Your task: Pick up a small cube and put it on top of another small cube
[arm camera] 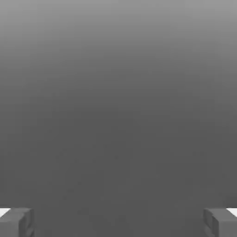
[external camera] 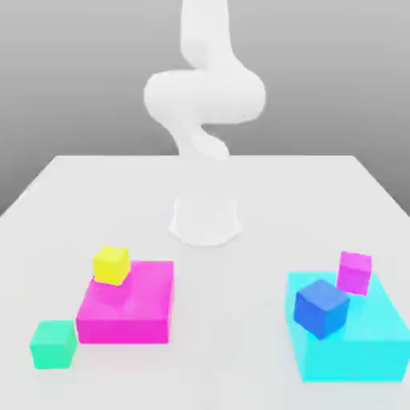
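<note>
Green cube point(external camera: 54, 344) rests on table point(external camera: 96, 192) at exterior view's near left; claw point(arm camera: 118, 222) spread (empty), arm well behind it.

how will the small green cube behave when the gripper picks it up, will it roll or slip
The small green cube sits flat on the table, so it probably won't roll. Its flat parallel sides likely suit the open gripper. The surface looks smooth, so an off-centre pinch might let it twist.

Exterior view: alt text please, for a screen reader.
A white table holds a small green cube beside a flat magenta block topped by a yellow cube. Right: a cyan block carrying a blue cube and a small pink cube.
</note>
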Action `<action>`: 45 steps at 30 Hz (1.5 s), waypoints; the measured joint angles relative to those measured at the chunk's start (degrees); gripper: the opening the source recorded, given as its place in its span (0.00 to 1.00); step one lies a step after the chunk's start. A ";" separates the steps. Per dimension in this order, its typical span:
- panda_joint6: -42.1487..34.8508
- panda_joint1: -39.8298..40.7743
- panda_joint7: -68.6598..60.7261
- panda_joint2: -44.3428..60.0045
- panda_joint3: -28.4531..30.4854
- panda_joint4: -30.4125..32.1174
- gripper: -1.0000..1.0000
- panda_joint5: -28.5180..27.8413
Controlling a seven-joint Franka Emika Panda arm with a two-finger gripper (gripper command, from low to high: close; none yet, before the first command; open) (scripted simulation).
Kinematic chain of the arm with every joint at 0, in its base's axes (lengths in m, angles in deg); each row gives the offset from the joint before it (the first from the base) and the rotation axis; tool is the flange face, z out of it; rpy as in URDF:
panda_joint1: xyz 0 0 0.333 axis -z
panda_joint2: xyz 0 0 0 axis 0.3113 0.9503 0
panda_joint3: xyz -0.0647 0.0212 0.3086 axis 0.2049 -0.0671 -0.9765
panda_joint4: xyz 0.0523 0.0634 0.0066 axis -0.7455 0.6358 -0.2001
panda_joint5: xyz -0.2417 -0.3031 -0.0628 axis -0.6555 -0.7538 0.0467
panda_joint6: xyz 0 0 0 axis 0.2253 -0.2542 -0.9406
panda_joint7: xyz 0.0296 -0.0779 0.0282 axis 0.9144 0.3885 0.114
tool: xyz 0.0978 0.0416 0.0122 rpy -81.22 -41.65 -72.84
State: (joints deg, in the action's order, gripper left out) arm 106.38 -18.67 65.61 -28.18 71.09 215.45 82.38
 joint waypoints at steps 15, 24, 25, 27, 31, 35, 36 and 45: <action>12.77 -0.89 -23.68 31.35 16.94 6.61 0.50 7.28; 20.32 5.82 -38.17 50.09 19.86 10.52 0.50 12.22; 21.23 6.66 -39.41 52.07 20.02 10.94 0.50 12.29; 23.88 8.64 -42.09 56.20 18.28 10.61 0.50 14.70; 29.59 13.46 -47.02 64.03 12.38 8.97 0.00 20.91; 29.49 13.47 -46.98 64.02 12.38 8.97 0.00 20.87; 29.45 13.47 -46.97 64.02 12.38 8.97 0.00 20.86; 20.37 5.83 -39.78 51.57 16.02 11.92 0.00 11.28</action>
State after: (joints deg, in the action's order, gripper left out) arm 126.75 -12.84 25.83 23.38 87.11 227.37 93.66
